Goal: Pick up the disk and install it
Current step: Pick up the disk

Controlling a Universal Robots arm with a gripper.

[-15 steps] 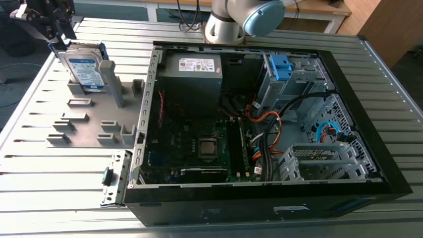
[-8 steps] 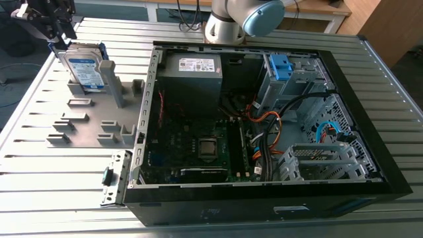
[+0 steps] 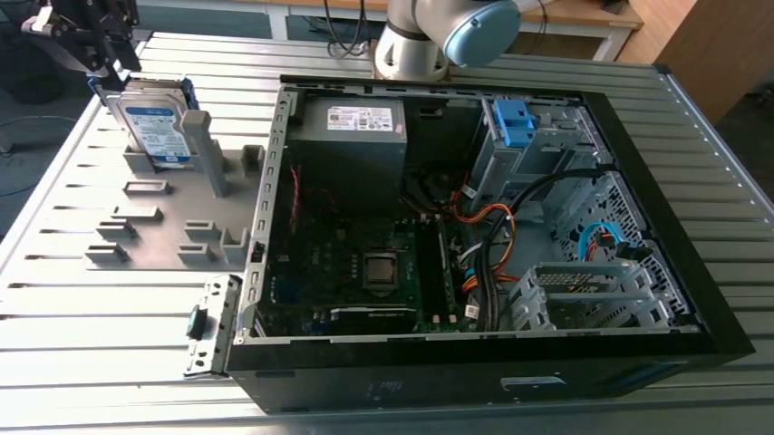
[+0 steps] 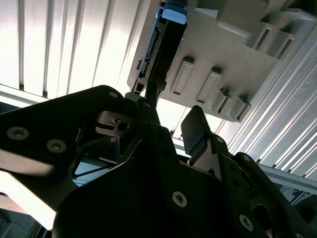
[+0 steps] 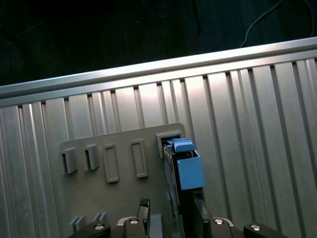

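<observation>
Ribbed metal table [image 3: 72,344] is carrying a grey fixture [image 3: 158,227] where the disk [image 3: 158,127] is standing upright, at ten o'clock from the open computer case [image 3: 484,362]. The gripper [image 3: 107,68] is hovering just above it, fingers spread apart.

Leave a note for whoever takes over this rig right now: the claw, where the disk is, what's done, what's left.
Claw: open, poised at the top end of the disk and holding nothing.
Disk: stands upright in a slot of the grey holder, at the exterior view's left of the open computer case.
Done: approach only; the disk is not yet gripped or lifted.
Left: the pick-up and the install in the case, where the drive cage sits.
</observation>
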